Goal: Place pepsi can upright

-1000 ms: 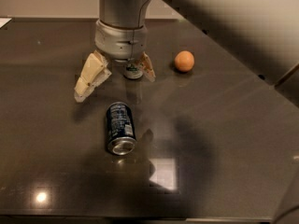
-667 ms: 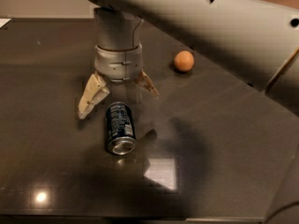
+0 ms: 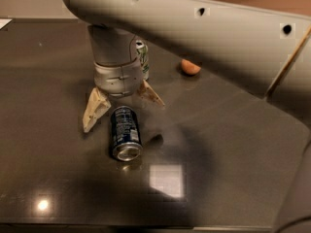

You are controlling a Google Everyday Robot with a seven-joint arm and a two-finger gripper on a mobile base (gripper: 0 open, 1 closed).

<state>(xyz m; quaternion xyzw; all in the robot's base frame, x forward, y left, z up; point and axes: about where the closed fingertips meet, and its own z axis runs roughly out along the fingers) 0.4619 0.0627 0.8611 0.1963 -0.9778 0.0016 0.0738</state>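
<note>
The pepsi can (image 3: 125,132), dark blue with a silver end facing me, lies on its side on the dark table (image 3: 53,178). My gripper (image 3: 122,111) hangs open right above the can's far end. One tan finger (image 3: 95,108) stands left of the can and the other finger (image 3: 151,93) stands to its right and behind. The fingers do not touch the can.
A white and green can (image 3: 142,57) stands upright behind my wrist, partly hidden. A small orange ball (image 3: 190,67) lies further back on the right. My big grey arm (image 3: 204,38) crosses the top and right of the view.
My gripper has come toward me and down, from behind the can to straddling its far end. The can has not moved.
</note>
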